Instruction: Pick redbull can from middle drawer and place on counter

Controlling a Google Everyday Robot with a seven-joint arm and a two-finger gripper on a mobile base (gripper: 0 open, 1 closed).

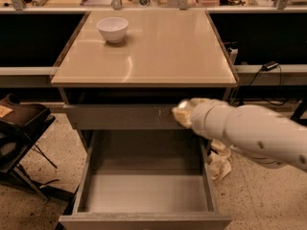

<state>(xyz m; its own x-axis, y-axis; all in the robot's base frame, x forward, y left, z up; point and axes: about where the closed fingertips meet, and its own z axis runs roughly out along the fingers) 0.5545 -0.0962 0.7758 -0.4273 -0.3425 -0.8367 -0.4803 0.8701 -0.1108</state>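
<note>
From my station I see the white arm (249, 131) reaching in from the right, and the yellowish lump at its tip is, I think, the gripper (182, 115). It sits against the right part of the grey drawer front (120, 116), just under the counter (158, 51) edge and above the middle drawer (144, 193). Whether the claw is open, closed or holding anything I cannot tell from this angle. The middle drawer is pulled fully out toward me, showing its plain grey floor and side walls. I cannot make out the redbull can; if it is anywhere, it is hidden at the arm's end. A white bowl (112, 28) stands at the counter's back left corner.
</note>
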